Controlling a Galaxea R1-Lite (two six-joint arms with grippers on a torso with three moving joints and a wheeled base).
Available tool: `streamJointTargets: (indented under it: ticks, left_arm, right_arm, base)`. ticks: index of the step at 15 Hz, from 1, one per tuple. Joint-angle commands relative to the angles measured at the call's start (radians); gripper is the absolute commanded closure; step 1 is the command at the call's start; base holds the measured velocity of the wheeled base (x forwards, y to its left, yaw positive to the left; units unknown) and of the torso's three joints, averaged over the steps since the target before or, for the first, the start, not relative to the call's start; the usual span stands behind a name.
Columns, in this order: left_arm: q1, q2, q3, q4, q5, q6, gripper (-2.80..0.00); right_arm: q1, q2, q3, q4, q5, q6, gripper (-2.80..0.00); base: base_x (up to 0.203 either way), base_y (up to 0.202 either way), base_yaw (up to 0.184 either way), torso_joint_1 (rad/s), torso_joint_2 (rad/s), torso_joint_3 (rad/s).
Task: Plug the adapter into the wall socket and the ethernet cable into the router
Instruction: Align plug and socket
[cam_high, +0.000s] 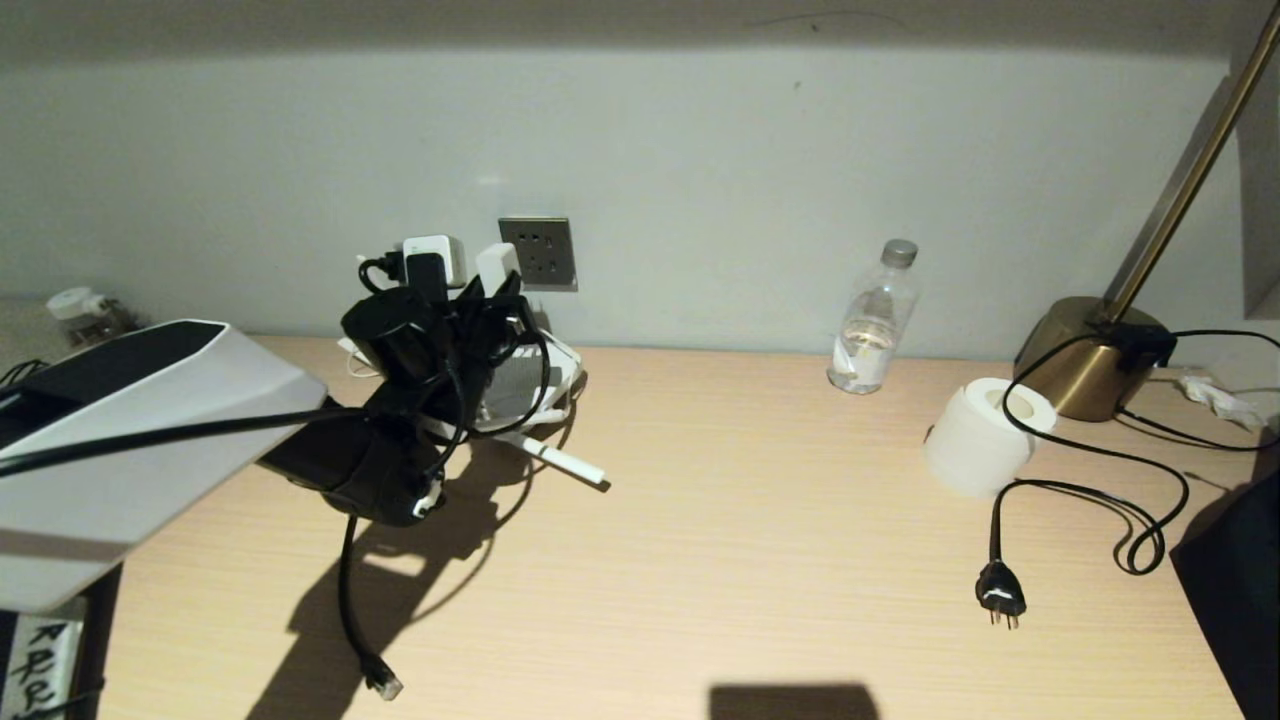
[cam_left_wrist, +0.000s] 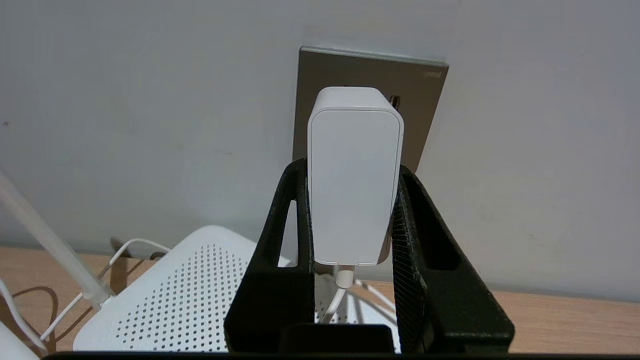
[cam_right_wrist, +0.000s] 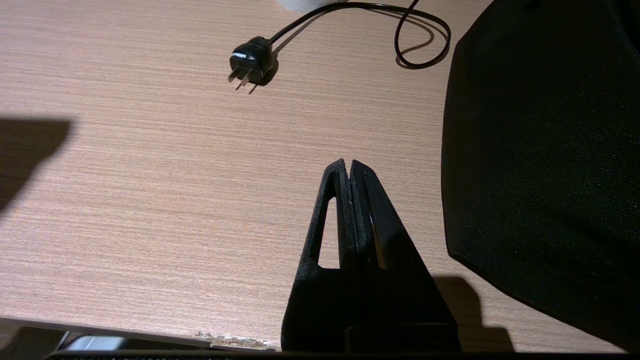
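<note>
Left gripper (cam_left_wrist: 352, 200) clamps the adapter (cam_left_wrist: 355, 180), nose just before the wall socket (cam_left_wrist: 425, 95), over the router (cam_left_wrist: 175, 295). Step: plugging in; next, align pins, push straight. Ethernet cable (cam_high: 345, 590) waits. Right gripper (cam_right_wrist: 349, 170) pinched empty.

Lighting: dim, warm; source above and behind. Shadows: hard, cast forward across bench (cam_high: 760, 520). Upper wall (cam_high: 700, 150) band dark. Focus: sharp; no glare.

Bare wall flanks the wall socket (cam_left_wrist: 425, 85); the router (cam_left_wrist: 165, 300) and its antennas crowd the desk (cam_high: 750, 520) beneath.
</note>
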Motion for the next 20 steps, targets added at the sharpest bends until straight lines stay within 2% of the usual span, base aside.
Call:
streamJointTargets:
  ticks: [1, 6, 15, 20]
  left_arm:
    - [0.001, -0.031, -0.035, 0.030, 0.002, 0.000, 0.00]
    - [0.001, -0.064, -0.102, 0.109, 0.000, 0.000, 0.00]
    - [0.002, 0.037, -0.129, 0.106, -0.012, -0.003, 0.00]
    - [0.002, 0.102, -0.237, 0.127, -0.012, -0.001, 0.00]
  right_arm:
    - [0.000, 0.000, 0.000, 0.001, 0.001, -0.002, 0.00]
    - [-0.001, 0.000, 0.000, 0.001, 0.001, -0.001, 0.00]
    - [-0.001, 0.000, 0.000, 0.001, 0.002, 0.001, 0.00]
    - [0.000, 0.001, 0.000, 0.001, 0.000, 0.000, 0.00]
  base:
    - [0.000, 0.000, 0.000, -0.017, 0.04, 0.022]
    - [0.000, 0.000, 0.000, 0.000, 0.00, 0.000]
    - [0.000, 0.000, 0.000, 0.000, 0.00, 0.000]
    - [0.000, 0.000, 0.000, 0.000, 0.00, 0.000]
